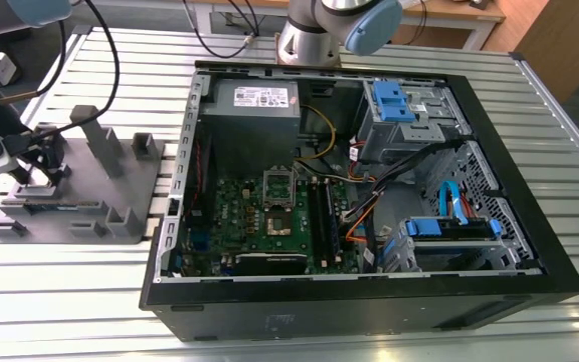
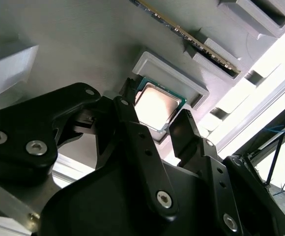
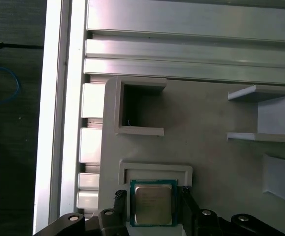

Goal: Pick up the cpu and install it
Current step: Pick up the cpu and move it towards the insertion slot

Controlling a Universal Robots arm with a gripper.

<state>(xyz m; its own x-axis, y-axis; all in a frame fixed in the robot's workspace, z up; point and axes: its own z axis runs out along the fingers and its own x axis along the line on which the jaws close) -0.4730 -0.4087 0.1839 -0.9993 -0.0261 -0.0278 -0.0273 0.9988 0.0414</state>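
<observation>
The cpu (image 3: 152,205) (image 2: 152,101), a small square chip with a pale metal top and green edge, lies flat in a shallow pocket of the grey plastic block (image 1: 118,192). My gripper (image 1: 40,177) (image 3: 153,192) (image 2: 156,107) hangs low over that pocket at the exterior view's left. Its black fingers (image 3: 121,206) stand open, one on each side of the chip, with a narrow gap at either edge. The green motherboard (image 1: 269,226) with its socket (image 1: 277,220) lies inside the open computer case (image 1: 531,226), well to the exterior view's right.
Upright posts (image 1: 99,136) rise from the grey block to the right of the gripper in the exterior view. A memory stick (image 2: 182,34) stands in a slot of the block. The case holds cables (image 1: 370,196) and blue drive brackets (image 1: 392,102). The ribbed aluminium table (image 1: 68,302) surrounds everything.
</observation>
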